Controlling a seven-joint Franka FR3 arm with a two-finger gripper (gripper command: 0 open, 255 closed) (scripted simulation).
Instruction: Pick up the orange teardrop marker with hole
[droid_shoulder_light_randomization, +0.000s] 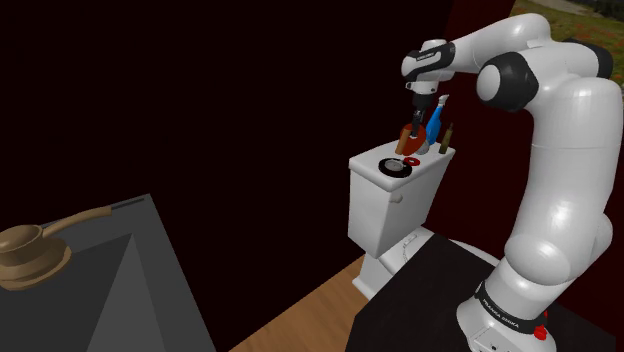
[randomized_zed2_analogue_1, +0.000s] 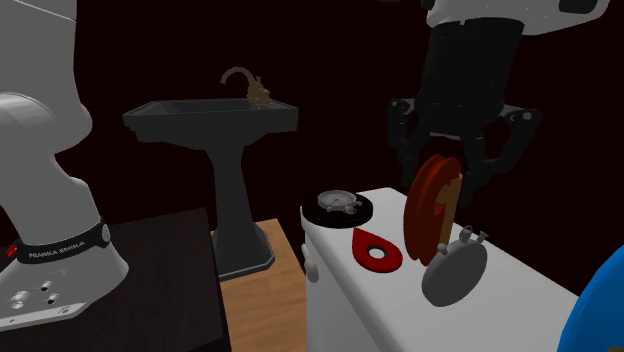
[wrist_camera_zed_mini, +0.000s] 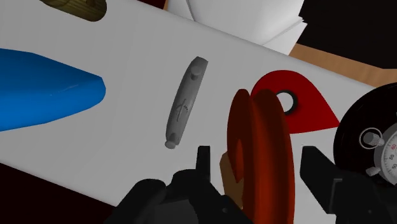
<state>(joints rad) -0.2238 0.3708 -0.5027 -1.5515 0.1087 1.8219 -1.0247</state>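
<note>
I observe the end effector (wrist_camera_zed_mini: 257, 159), fingers apart, straddling an upright red-brown disc (wrist_camera_zed_mini: 254, 127); the red teardrop marker (wrist_camera_zed_mini: 312, 111) lies flat beside it.

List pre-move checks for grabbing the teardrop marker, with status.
1. Fingers open: ok. The gripper has its fingers standing apart.
2. Teardrop located: ok. It lies flat on the lid with its hole showing.
3. Gripper over teardrop: not ok. It straddles the upright disc beside the teardrop.
4. Nothing clasped: ok. Gaps show between the disc and both fingers.
5. Teardrop apart from disc: cannot tell. The disc hides that edge.
</note>
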